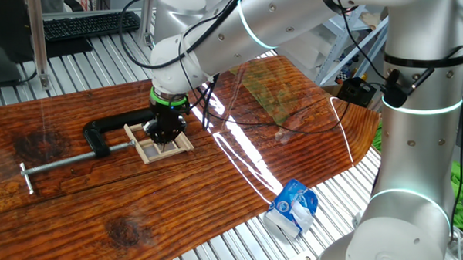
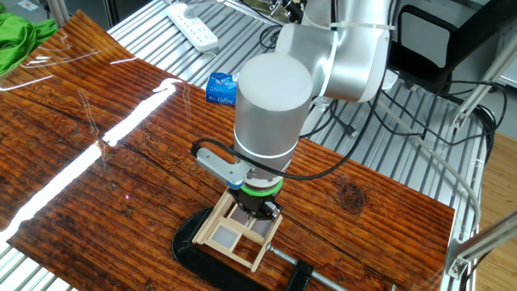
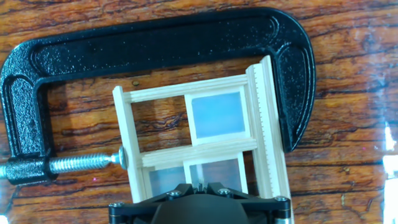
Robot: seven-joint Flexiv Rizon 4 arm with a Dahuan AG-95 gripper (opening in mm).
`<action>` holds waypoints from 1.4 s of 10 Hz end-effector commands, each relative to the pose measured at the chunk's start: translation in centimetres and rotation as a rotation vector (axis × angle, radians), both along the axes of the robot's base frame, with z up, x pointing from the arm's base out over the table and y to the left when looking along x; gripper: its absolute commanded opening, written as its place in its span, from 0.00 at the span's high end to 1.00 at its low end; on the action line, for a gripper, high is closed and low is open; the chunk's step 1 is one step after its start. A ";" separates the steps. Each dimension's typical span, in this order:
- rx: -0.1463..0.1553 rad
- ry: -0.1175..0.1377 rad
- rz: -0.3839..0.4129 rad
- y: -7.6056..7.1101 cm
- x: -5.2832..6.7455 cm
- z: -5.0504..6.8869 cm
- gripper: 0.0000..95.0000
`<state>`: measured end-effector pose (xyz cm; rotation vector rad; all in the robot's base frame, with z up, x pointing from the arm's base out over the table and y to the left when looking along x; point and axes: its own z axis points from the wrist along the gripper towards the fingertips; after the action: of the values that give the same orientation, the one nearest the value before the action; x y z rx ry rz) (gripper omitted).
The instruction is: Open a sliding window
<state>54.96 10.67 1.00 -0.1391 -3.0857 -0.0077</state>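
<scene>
The sliding window [image 3: 199,149] is a small pale-wood frame with greyish panes. It lies flat on the wooden board and is held by a black C-clamp [image 3: 155,40]. My gripper [image 3: 200,186] is down on the window. Its fingers are closed together beside a thin pale upright bar of the sash. In the hand view the upper left opening shows bare board through it, and the panes sit toward the right. In one fixed view the gripper [image 1: 164,135] covers the middle of the window [image 1: 138,147]. In the other fixed view the gripper [image 2: 258,212] stands on the window [image 2: 222,234].
The clamp's screw handle [image 1: 41,168] sticks out to the left on the board. A blue and white packet [image 1: 292,207] lies by the board's edge. A keyboard [image 1: 81,24], a power strip [image 2: 192,24] and green cloth [image 2: 20,40] lie beyond the board.
</scene>
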 end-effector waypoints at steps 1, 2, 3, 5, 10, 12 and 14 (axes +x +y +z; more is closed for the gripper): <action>-0.002 -0.005 -0.012 0.6 -0.4 -0.4 1.00; -0.005 -0.004 -0.011 0.7 -0.5 -0.3 1.00; -0.005 -0.004 -0.012 0.8 -0.5 -0.2 1.00; 0.007 -0.004 -0.024 1.0 -0.7 -0.2 1.00; 0.005 -0.003 -0.021 1.2 -0.6 -0.1 1.00; 0.000 0.001 -0.014 0.9 -0.3 0.3 1.00; 0.000 -0.003 0.000 0.5 0.0 0.5 1.00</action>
<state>55.01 11.11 1.36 -0.1352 -3.0856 -0.0092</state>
